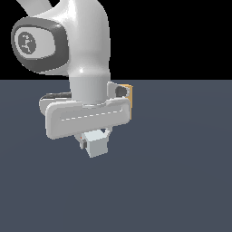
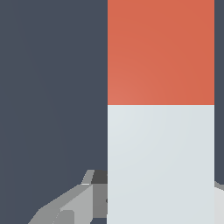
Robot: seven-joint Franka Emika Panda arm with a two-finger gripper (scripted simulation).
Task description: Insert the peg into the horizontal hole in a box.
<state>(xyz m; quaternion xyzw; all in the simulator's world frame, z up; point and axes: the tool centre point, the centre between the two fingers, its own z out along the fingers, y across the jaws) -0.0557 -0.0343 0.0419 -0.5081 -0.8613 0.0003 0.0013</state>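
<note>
Jaws (image 1: pixel 95 138) are closed on the peg's (image 2: pixel 160 131) pale half above the surface (image 1: pixel 181 181); the box (image 1: pixel 130 95) is mostly hidden behind the arm.

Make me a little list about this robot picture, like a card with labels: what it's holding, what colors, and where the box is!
robot: one white arm, over a dark grey-blue floor
holding: the peg, between the gripper fingers
peg colors: one half orange-red, one half pale grey-white
peg end seen: the pale square end faces the exterior view
gripper: shut on the peg
box: a tan-orange sliver shows behind the arm, mostly hidden
hole: not visible in either view
peg in hole: cannot tell, the arm blocks the view
</note>
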